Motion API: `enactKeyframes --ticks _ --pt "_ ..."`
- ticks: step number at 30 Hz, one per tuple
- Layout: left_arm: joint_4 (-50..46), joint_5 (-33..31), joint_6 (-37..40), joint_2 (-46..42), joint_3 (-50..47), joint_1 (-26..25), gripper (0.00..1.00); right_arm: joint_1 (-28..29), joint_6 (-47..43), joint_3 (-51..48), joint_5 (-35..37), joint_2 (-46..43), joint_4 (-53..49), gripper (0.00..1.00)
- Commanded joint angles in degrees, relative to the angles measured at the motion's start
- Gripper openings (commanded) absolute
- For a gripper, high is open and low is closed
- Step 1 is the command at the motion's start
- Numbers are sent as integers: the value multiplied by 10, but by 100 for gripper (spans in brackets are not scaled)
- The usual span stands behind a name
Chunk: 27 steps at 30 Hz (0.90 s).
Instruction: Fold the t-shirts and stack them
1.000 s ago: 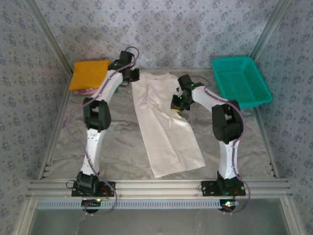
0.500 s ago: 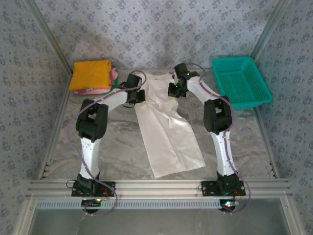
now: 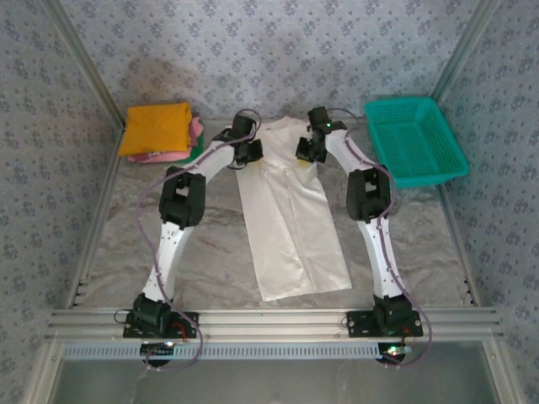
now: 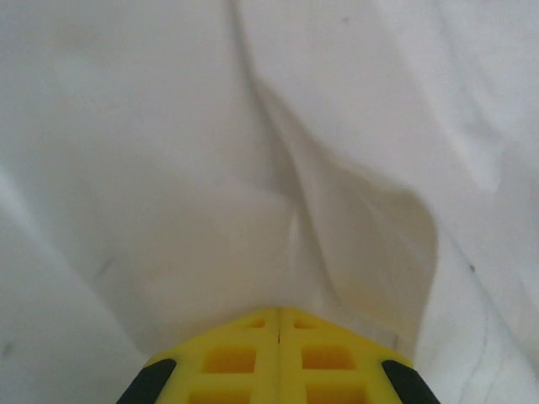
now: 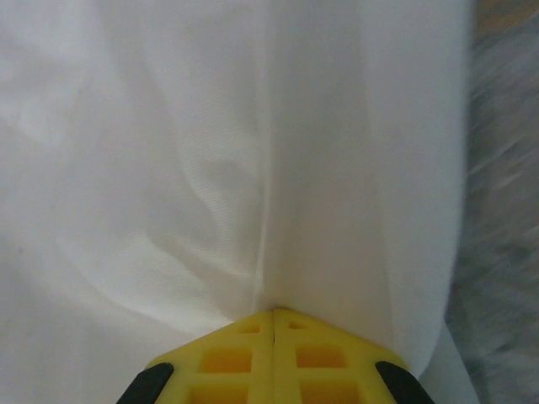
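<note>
White shirt (image 3: 293, 227): folded into a long narrow strip, it lies flat down the middle of the counter (image 3: 202, 252) between the two arms. Its far end is near the back wall, and its near end stops short of the arm bases and drifts a little to the right.
Left gripper (image 3: 250, 152): sits at the strip's far left edge. In the left wrist view the yellow fingers (image 4: 244, 358) are pressed together on a pinch of white cloth. A raised ridge of fabric runs away from the tips.
Right gripper (image 3: 305, 150): sits at the strip's far right edge, about level with the left one. In the right wrist view the yellow fingers (image 5: 320, 358) are closed on white cloth, with a straight crease leading up from the tips. Grey counter shows along the right side of that view.
Arms: both reach to the far end of the counter, one on either side of the strip.
Orange shirt (image 3: 154, 128): folded square in the far left corner, on top of a small pile, apart from the white shirt.
Pink shirt (image 3: 196, 133): under the orange one, its edge showing along the right and near sides.
Basket (image 3: 401, 103): teal mesh, in the far right corner, apart from the white shirt.
</note>
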Motion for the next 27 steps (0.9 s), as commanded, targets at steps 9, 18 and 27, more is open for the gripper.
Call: enactKeyframes --ticks 9,18,27 --pt "-128 77 52 169 325 -2 2 -57 54 49 -51 10 15 16" --pt "-159 -3 134 -85 146 -16 4 -35 0 -169 -46 -247 43 12" --pt "82 -22 84 -426 -456 -64 8 -1 -23 -609 74 -499 126 0"
